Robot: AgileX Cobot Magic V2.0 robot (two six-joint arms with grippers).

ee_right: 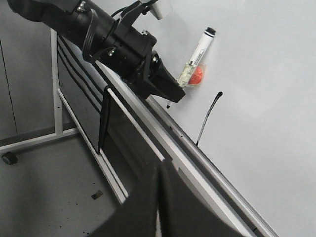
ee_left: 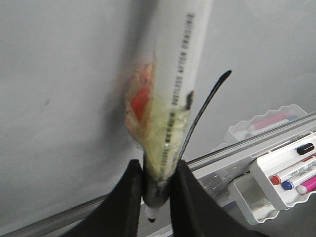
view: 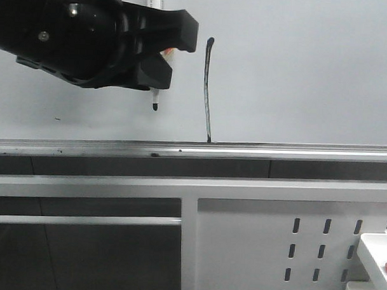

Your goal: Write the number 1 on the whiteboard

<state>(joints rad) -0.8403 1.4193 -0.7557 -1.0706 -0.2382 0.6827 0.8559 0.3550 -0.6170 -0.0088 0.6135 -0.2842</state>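
The number 1 [view: 206, 88] is a thin black stroke on the whiteboard [view: 298, 72], with a blob at its top and its foot at the silver rail. My left gripper [view: 168, 52] hangs just left of the stroke, shut on a white marker [view: 156, 96] whose tip points down. In the left wrist view the gripper [ee_left: 159, 182] clamps the marker [ee_left: 173, 98] near its tip, with the stroke [ee_left: 202, 111] behind it. Whether the tip touches the board I cannot tell. My right gripper [ee_right: 159, 168] is shut on nothing, low and away from the board, looking at the stroke [ee_right: 207, 118].
A silver rail [view: 276, 151] runs along the board's lower edge. Below it is a white perforated panel [view: 272, 249]. A white tray [ee_left: 286, 177] with several markers sits at the lower right. The board's stand [ee_right: 54, 89] has a caster [ee_right: 7, 158] on the floor.
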